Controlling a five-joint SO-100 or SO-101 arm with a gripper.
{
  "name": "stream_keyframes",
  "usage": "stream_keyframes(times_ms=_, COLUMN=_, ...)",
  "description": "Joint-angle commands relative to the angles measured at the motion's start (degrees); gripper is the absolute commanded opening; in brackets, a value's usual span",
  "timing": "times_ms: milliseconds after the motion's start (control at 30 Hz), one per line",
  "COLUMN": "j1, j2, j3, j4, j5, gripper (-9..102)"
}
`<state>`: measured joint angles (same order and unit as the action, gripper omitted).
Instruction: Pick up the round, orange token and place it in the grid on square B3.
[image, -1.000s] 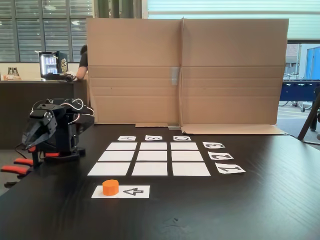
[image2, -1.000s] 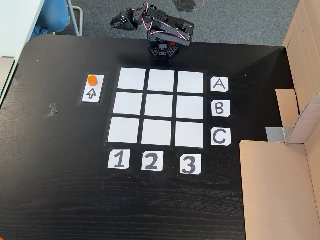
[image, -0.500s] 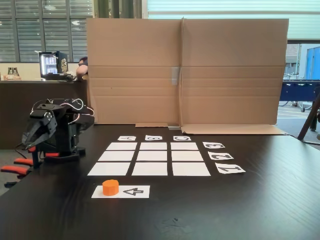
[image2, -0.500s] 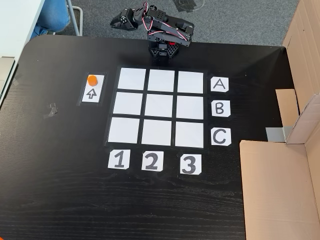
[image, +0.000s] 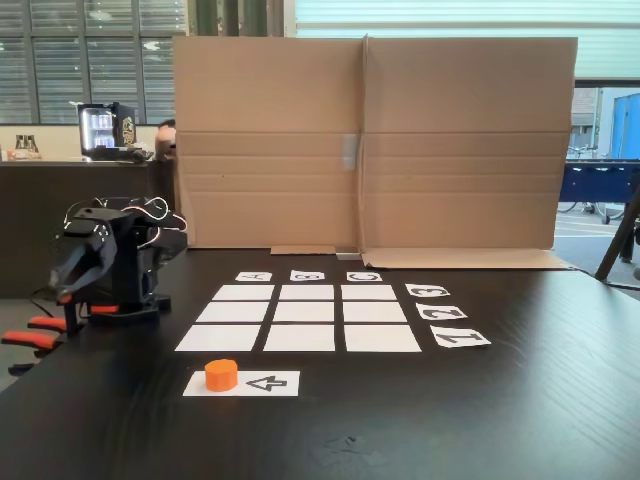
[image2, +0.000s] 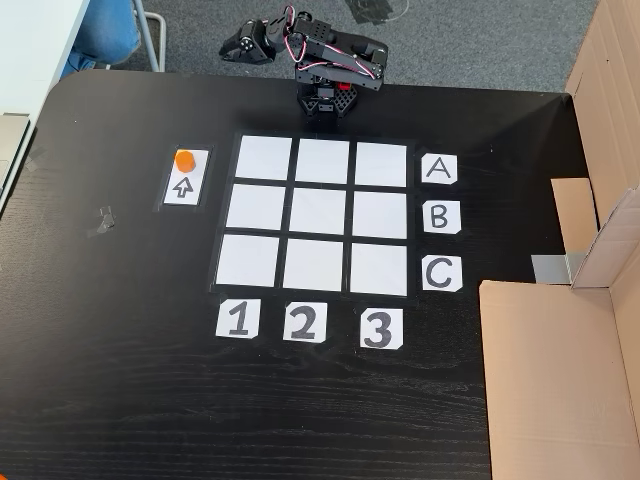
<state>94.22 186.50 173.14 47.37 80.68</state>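
The arm (image2: 320, 62), folded at the far edge of the surface (image2: 120, 390) behind the grid (image2: 318, 214), has shifted its head slightly over the last second, so the reach is only starting. The jaws (image2: 235, 47) are well apart from the token (image2: 184, 160); they are shut. The token rests on the arrow card (image2: 185, 177) beside the grid's column 1. Cards read A, B, C and 1, 2, 3; square B3 (image2: 379, 214) is bare.
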Motion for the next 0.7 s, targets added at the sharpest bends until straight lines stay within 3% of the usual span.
stream_keyframes(times_ms=0, j1=-0.53, j2=-4.57, j3=-4.83, j4=0.18, j5=-0.44, gripper=-1)
stream_keyframes(times_ms=233, j1=-3.34, j2=-17.05, j3=-16.79, j4=2.11, j5=-0.44, gripper=-1)
stream_keyframes(times_ms=467, j1=-6.24, j2=-33.84, j3=-31.90, j4=9.84, j5=-0.44, gripper=0)
stream_keyframes(times_ms=667, j1=-8.96, j2=-48.34, j3=-47.29, j4=18.54, j5=-0.44, gripper=16)
